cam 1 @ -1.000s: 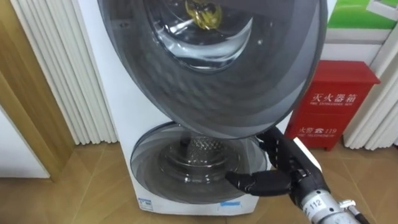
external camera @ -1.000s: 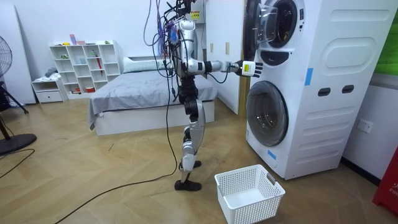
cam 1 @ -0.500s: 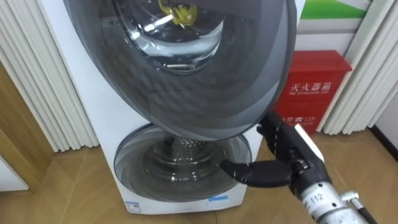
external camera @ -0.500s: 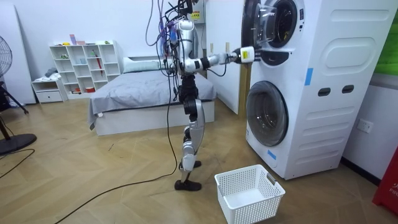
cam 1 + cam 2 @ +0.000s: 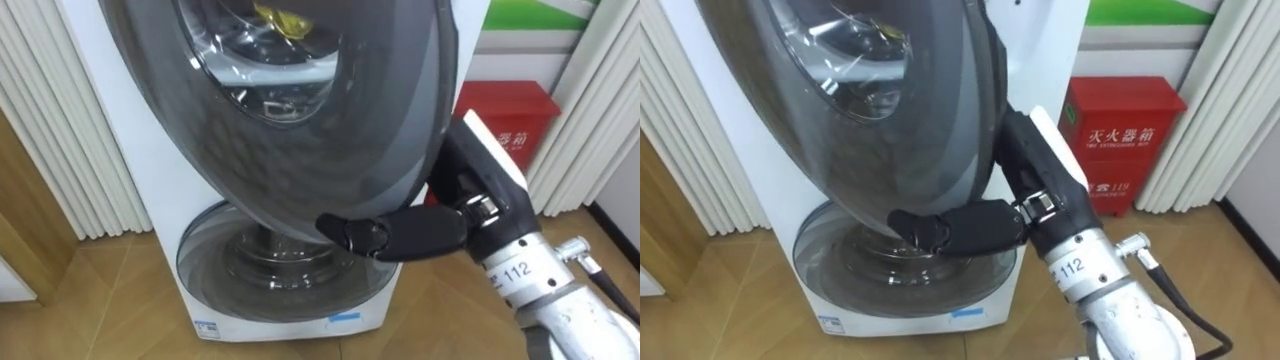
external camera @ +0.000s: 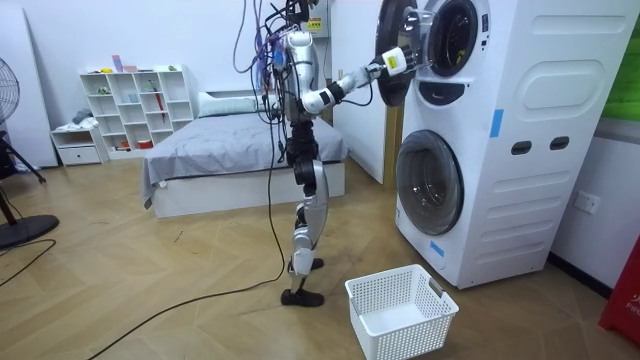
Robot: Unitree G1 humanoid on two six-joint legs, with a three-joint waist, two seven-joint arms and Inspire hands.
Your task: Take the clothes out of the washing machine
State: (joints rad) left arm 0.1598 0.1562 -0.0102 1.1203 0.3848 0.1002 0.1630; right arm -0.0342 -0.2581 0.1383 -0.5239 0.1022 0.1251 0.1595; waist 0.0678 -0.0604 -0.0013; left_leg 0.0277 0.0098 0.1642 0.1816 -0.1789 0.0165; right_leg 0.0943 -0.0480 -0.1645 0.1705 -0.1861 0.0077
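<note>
The stacked washing machine (image 6: 520,130) has a round grey upper door (image 5: 300,130) that stands swung out from its opening. My right hand (image 5: 480,200) is at the door's right rim: the thumb (image 5: 950,228) lies across the door's lower front and the fingers reach round behind the rim. In the room view the right hand (image 6: 394,61) is raised against the upper door (image 6: 385,30). Something yellow (image 5: 285,18) shows through the door's glass; I cannot tell what it is. The lower door (image 5: 290,270) is closed.
I stand in front of the machine. A white laundry basket (image 6: 400,310) sits on the wooden floor by my feet. A red cabinet (image 5: 505,120) stands right of the machine, white slats (image 5: 60,130) left of it. A bed (image 6: 230,150) is behind me.
The upper door has swung further out from the machine. My right hand has risen from beside the lower door to the upper door's rim, and its fingers have gone behind the rim.
</note>
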